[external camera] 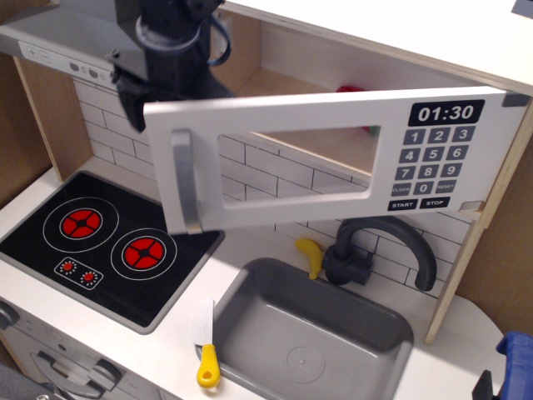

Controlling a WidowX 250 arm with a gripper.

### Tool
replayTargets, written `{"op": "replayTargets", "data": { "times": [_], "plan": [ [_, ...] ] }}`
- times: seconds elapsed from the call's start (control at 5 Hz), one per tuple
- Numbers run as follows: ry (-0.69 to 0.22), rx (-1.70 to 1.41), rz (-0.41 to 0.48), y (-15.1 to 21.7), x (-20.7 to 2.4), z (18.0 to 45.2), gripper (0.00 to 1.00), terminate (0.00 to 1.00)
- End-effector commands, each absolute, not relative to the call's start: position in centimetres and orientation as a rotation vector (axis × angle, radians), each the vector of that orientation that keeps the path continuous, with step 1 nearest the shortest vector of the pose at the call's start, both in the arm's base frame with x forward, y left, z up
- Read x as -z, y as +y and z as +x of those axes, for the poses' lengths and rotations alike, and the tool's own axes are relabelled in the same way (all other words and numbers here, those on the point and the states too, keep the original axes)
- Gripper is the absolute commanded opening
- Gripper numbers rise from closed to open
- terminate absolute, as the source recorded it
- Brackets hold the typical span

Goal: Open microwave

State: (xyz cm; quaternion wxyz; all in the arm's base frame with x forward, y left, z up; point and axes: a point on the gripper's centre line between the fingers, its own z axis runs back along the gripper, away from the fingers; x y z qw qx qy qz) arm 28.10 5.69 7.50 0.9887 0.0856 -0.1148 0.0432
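The white microwave point(433, 108) hangs above the counter, and its door point(275, 204) stands swung well out toward me, hinged at the right. The door carries a grey vertical bar handle point(185, 179), a clear window point(300, 162), and a black keypad point(429, 167) reading 01:30. The pale wooden cavity point(283, 83) shows behind it, with something red point(354, 89) inside. My black gripper point(135, 102) sits at the door's upper left corner, mostly behind its free edge. Its jaws are partly hidden by the door.
A grey slanted range hood point(58, 46) is at the upper left. Below are a black hob point(108, 242) with red rings, a grey sink point(308, 333), a dark faucet point(379, 246), a yellow banana point(311, 254), and a yellow-handled knife point(206, 350). A blue object point(516, 354) sits at the lower right.
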Motion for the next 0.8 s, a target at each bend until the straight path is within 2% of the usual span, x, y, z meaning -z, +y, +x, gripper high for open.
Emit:
{"op": "replayTargets", "data": {
  "times": [0.0, 0.2, 0.4, 0.6],
  "plan": [
    [-0.186, -0.071, 0.091, 1.5, -8.5, 24.7, 1.00, 0.00],
    [-0.143, -0.086, 0.037, -1.6, -8.0, 24.3, 1.00, 0.00],
    [-0.198, -0.050, 0.099, -5.2, -7.5, 23.7, 1.00, 0.00],
    [-0.173, -0.029, 0.149, -7.3, -7.5, 22.7, 1.00, 0.00]
  ]
}}
